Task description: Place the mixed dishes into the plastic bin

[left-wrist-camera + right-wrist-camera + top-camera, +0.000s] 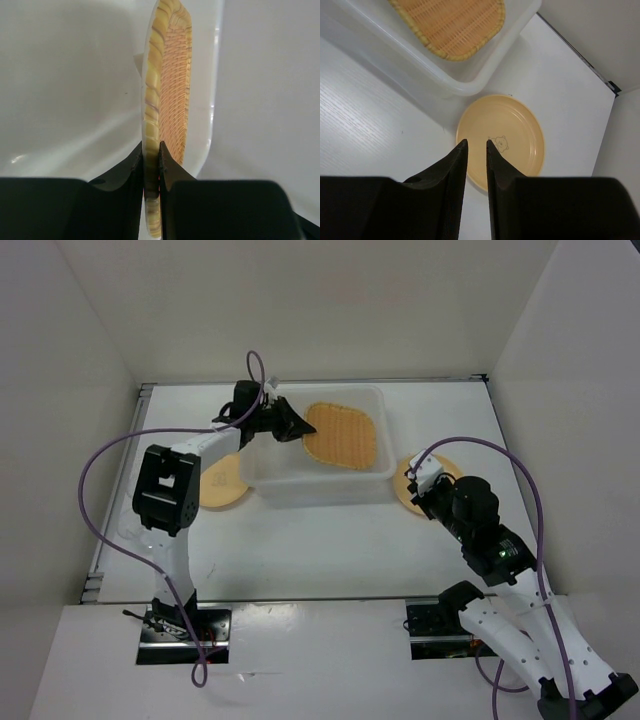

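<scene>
The rounded-square woven plate (340, 435) hangs tilted inside the plastic bin (320, 492). My left gripper (292, 426) is shut on its left rim. In the left wrist view the fingers (167, 165) pinch the woven plate (170, 90) on edge over the bin's inside. One round tan plate (222, 480) lies left of the bin. A second round plate (403, 488) lies right of it, partly under my right gripper (420, 495). In the right wrist view that gripper (475, 145) hovers over this plate (515, 135), narrowly open and empty. I cannot make out the clear cups.
White walls enclose the table on three sides. The bin corner (470, 82) with the woven plate (450, 25) in it sits close to the right round plate. Purple cables loop from both arms.
</scene>
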